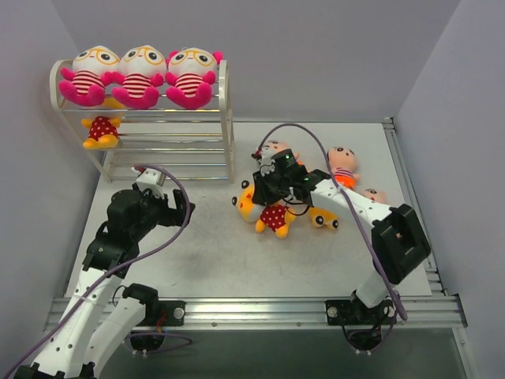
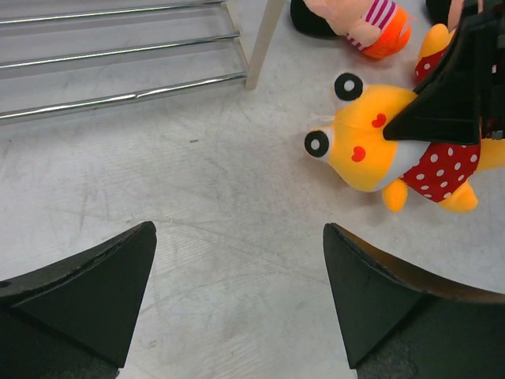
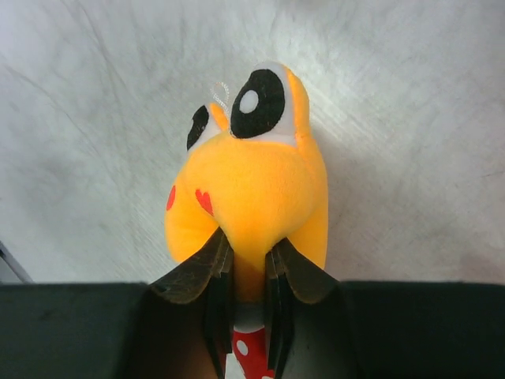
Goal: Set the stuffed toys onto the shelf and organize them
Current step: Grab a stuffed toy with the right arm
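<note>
My right gripper (image 1: pixel 267 197) is shut on a yellow-orange toy in a red dotted dress (image 1: pixel 265 212), pinching its neck (image 3: pixel 246 272); the toy also shows in the left wrist view (image 2: pixel 379 150). My left gripper (image 1: pixel 183 209) is open and empty over bare table, its fingertips (image 2: pixel 118 276) wide apart. The cream shelf (image 1: pixel 226 118) stands at the back left. Three pink toys (image 1: pixel 139 75) sit on its top tier. One yellow-orange toy (image 1: pixel 102 131) sits on the middle tier. Another yellow-orange toy (image 1: pixel 323 219) lies under my right arm. Three peach-faced toys (image 1: pixel 343 167) lie at the right.
The shelf's lower rods (image 2: pixel 118 59) and a leg (image 2: pixel 264 43) show in the left wrist view. A peach-faced toy with orange pants (image 2: pixel 367 22) lies beyond the held toy. A metal rail (image 1: pixel 260 308) runs along the table's near edge. Purple cables loop over both arms.
</note>
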`<act>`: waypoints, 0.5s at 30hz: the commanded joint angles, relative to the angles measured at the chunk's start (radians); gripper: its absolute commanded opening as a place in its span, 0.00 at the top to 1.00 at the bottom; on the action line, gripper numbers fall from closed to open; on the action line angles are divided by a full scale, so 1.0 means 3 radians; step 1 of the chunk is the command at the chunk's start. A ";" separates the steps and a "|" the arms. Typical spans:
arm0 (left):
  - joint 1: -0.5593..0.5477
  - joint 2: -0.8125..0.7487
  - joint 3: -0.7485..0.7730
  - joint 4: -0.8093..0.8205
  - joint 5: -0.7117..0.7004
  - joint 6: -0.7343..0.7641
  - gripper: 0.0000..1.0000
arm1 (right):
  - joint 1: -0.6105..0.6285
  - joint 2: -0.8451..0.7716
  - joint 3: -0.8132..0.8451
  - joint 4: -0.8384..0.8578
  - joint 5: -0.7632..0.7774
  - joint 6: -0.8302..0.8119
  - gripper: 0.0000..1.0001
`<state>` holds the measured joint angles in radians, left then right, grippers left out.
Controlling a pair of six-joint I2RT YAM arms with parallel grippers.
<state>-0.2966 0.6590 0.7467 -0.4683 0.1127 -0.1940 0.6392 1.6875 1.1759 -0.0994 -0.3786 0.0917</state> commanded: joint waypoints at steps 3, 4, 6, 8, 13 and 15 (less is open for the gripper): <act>-0.0121 0.0017 0.0078 0.0257 0.0110 -0.0324 0.05 | -0.0034 -0.0772 -0.0365 0.0872 0.0172 0.0854 1.00; -0.0192 0.0022 0.0088 0.0272 0.0085 -0.0370 0.05 | -0.0034 -0.0934 -0.0508 0.1096 0.0259 0.1088 1.00; -0.0279 0.0043 0.0073 0.0359 0.0039 -0.0493 0.05 | -0.0034 -0.1094 -0.0682 0.1317 0.0372 0.1314 1.00; -0.0442 0.0068 0.0052 0.0430 -0.0023 -0.0600 0.05 | -0.0034 -0.1304 -0.0901 0.1624 0.0571 0.1580 1.00; -0.0857 0.0150 0.0088 0.0533 -0.0456 -0.0744 0.05 | -0.0034 -0.1677 -0.1204 0.1988 0.1026 0.1944 1.00; -0.1086 0.0206 0.0108 0.0594 -0.0600 -0.0800 0.05 | -0.0029 -0.1774 -0.1342 0.2125 0.1236 0.2117 1.00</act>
<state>-0.5575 0.7074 0.7467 -0.3717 0.0280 -0.3859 0.6346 1.2160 0.8093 0.3779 -0.1379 0.6044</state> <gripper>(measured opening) 0.952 0.155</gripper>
